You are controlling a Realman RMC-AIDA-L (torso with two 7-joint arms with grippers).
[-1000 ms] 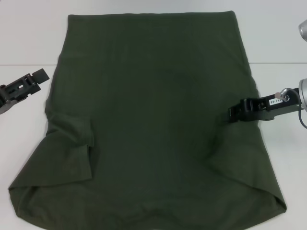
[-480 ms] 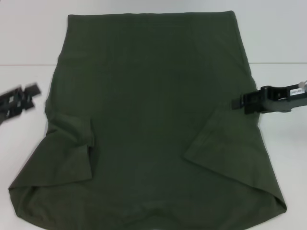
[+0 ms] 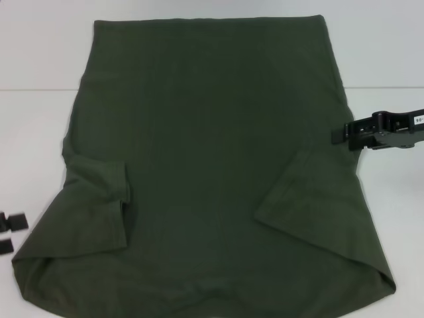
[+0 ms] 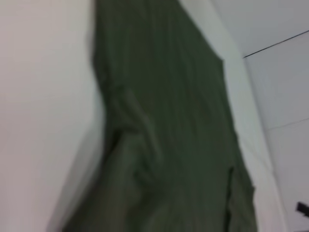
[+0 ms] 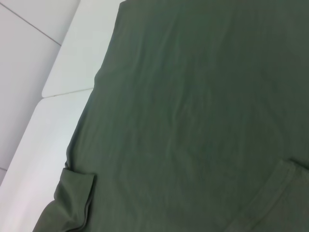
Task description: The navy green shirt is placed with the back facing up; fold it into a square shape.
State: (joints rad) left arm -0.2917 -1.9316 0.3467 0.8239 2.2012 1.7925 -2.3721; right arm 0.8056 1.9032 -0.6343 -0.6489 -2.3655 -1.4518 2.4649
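The navy green shirt (image 3: 212, 126) lies flat on the white table (image 3: 40, 59), hem at the far side. Both short sleeves are folded inward onto the body: the left sleeve (image 3: 99, 192) and the right sleeve (image 3: 318, 195). My right gripper (image 3: 339, 133) is open and empty, over the shirt's right edge above the folded sleeve. My left gripper (image 3: 9, 233) is open and empty at the picture's left border, beside the shirt's near left corner. The shirt also fills the left wrist view (image 4: 169, 121) and the right wrist view (image 5: 193, 96).
A seam line (image 3: 33, 89) crosses the table behind the shirt's middle. Bare white table shows on both sides of the shirt (image 3: 397, 199). The shirt's near edge runs out of the head view at the bottom.
My right gripper let go of the right sleeve, which now lies flat, and drew back to the right. My left gripper moved from the far left down to the near left corner.
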